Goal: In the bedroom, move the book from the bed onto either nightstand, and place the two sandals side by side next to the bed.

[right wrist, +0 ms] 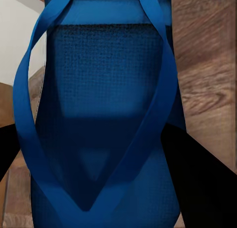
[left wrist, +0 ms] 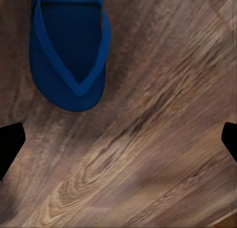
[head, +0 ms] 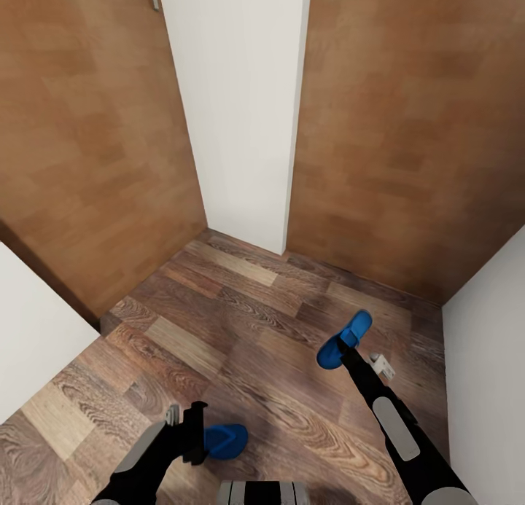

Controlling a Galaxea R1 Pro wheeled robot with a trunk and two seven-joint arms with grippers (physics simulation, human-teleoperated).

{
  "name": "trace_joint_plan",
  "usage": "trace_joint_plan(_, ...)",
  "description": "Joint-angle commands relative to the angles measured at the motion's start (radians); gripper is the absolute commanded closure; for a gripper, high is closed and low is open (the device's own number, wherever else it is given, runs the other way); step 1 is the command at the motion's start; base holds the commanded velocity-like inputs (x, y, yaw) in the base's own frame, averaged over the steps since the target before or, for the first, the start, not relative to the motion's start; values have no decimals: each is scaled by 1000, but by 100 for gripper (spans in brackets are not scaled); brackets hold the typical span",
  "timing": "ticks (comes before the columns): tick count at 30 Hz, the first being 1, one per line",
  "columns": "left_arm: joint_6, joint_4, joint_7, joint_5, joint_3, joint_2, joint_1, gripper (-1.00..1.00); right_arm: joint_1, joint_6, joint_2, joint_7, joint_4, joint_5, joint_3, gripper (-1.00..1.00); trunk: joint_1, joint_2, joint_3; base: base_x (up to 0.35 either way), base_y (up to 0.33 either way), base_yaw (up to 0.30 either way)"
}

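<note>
Left gripper point(head: 191, 432) hangs low, fingers spread wide; right gripper point(head: 348, 350) reaches forward, clamping a sandal point(head: 344, 339).

Count: two blue sandals, one point(head: 226, 441) on the floor point(head: 255, 323), one point(head: 344, 339) at the right arm's end. Two brown wooden doors point(head: 87, 141) point(head: 408, 126). Two arms.

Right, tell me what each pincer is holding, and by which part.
The right pincer grips one blue sandal, apparently by its strap sides near the middle. The left pincer is open, empty, beside the other sandal.
</note>
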Motion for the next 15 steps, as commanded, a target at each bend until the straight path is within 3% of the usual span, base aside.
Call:
trace_joint_plan(1, 1, -12, 5, 1, 0, 0, 0, -100, 0, 4, 0, 2, -1, -11, 0, 100, 0, -1, -5, 0, 0, 0)
trace_joint_plan(15, 1, -87, -14, 1, 0, 7, -6, -100, 0, 4, 0, 2, -1, -11, 0, 100, 6, -4, -59, 0, 0, 0)
